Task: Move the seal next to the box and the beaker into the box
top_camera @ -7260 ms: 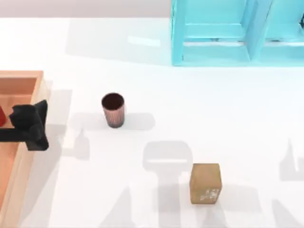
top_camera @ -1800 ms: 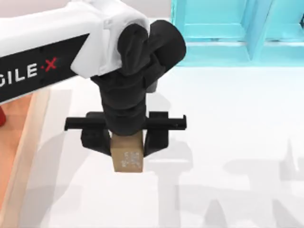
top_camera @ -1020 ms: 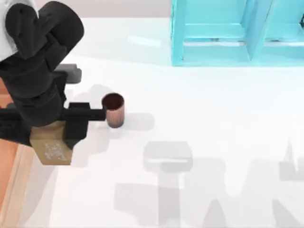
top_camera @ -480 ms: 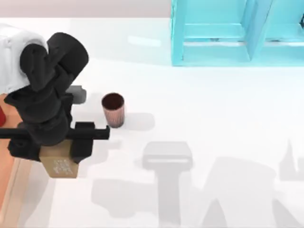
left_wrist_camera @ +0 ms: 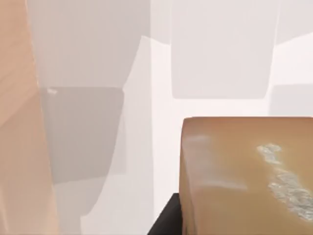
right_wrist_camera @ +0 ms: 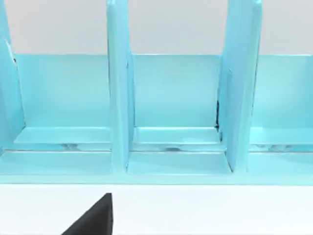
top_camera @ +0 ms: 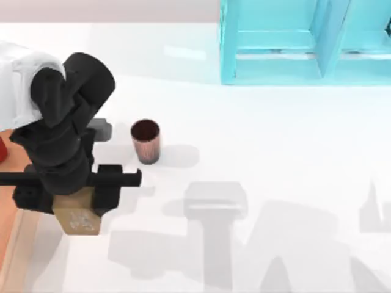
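One left claw (top_camera: pixel 72 194) grips the seal (top_camera: pixel 77 215), marks unreadable.

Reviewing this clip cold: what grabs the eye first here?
The left arm's black gripper dominates the top view's left side, shut on the tan seal just beside the box rim. Next comes the reddish beaker, standing upright on the white table to the gripper's right, outside the box. The turquoise shelf unit fills the far right corner.
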Robot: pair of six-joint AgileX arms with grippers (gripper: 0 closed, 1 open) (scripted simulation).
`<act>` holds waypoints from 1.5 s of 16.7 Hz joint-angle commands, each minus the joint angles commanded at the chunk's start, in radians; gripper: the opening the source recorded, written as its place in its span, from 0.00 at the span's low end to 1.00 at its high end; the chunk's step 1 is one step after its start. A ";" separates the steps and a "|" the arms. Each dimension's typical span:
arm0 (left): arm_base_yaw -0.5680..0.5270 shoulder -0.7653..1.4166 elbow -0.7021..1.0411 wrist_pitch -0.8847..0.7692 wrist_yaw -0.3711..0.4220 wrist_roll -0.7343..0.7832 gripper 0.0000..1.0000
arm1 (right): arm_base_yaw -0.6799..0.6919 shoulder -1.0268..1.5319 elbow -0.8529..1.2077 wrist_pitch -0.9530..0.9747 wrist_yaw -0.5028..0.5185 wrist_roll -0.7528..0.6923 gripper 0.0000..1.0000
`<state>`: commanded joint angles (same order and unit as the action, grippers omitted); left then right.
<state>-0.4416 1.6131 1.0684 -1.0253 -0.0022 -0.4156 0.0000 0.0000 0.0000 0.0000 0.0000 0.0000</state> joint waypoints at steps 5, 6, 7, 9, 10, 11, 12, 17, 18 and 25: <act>0.000 0.000 0.000 0.000 0.000 0.000 0.53 | 0.000 0.000 0.000 0.000 0.000 0.000 1.00; 0.000 0.000 0.000 0.000 0.000 0.000 0.60 | 0.000 0.000 0.000 0.000 0.000 0.000 1.00; 0.000 0.000 0.000 0.000 0.000 0.000 0.68 | 0.000 0.000 0.000 0.000 0.000 0.000 1.00; 0.000 0.000 0.000 0.000 0.000 0.000 0.83 | 0.000 0.000 0.000 0.000 0.000 0.000 1.00; 0.000 0.000 0.000 0.000 0.000 0.000 0.90 | 0.000 0.000 0.000 0.000 0.000 0.000 1.00; 0.000 0.000 0.000 0.000 0.000 0.000 0.98 | 0.000 0.000 0.000 0.000 0.000 0.000 1.00; 0.000 0.000 0.000 0.000 0.000 0.000 1.00 | 0.000 0.000 0.000 0.000 0.000 0.000 1.00; 0.000 0.000 0.000 0.000 0.000 0.000 1.00 | 0.000 0.000 0.000 0.000 0.000 0.000 1.00; 0.000 0.000 0.000 0.000 0.000 0.000 1.00 | 0.000 0.000 0.000 0.000 0.000 0.000 1.00; -0.004 -0.007 0.114 -0.120 0.000 -0.003 1.00 | 0.000 0.000 0.000 0.000 0.000 0.000 1.00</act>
<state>-0.4458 1.6065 1.1825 -1.1455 -0.0024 -0.4187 0.0000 0.0000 0.0000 0.0000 0.0000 0.0000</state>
